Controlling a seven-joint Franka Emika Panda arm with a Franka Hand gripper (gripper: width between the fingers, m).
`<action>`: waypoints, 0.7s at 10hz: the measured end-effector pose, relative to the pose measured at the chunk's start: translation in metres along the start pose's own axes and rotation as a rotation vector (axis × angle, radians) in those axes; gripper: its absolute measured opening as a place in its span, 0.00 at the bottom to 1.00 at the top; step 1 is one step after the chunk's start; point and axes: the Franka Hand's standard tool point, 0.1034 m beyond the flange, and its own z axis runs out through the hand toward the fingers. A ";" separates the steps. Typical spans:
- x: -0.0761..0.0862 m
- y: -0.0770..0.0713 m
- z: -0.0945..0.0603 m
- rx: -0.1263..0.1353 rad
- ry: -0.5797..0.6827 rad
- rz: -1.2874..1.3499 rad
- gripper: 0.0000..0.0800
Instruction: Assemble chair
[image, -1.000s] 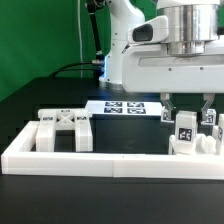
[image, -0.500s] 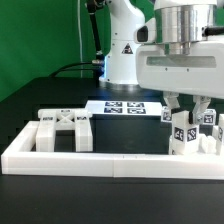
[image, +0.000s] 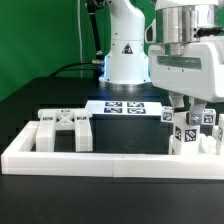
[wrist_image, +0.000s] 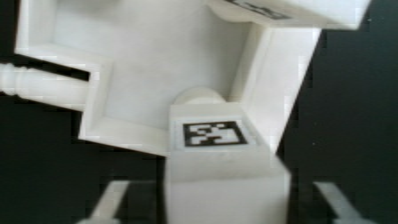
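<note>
Between my gripper (image: 191, 118) fingers (wrist_image: 112, 208) stands a tagged chair piece (wrist_image: 222, 110). My jaws are partly open, gripping it.

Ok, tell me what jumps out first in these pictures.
The robot's bulky hand dominates the exterior view's right, hanging close over a cluster of tagged white chair pieces. At that view's left, a cross-braced frame sits alone inside the low white wall.

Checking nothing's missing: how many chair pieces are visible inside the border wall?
2 at least: the X-braced frame at the exterior view's left, and a tagged piece under the gripper at its right. Others may be hidden there.
</note>
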 end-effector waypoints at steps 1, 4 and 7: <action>0.000 0.000 0.000 0.000 0.000 -0.031 0.68; -0.004 -0.002 -0.001 0.003 0.002 -0.302 0.81; -0.005 -0.002 0.001 0.007 0.008 -0.605 0.81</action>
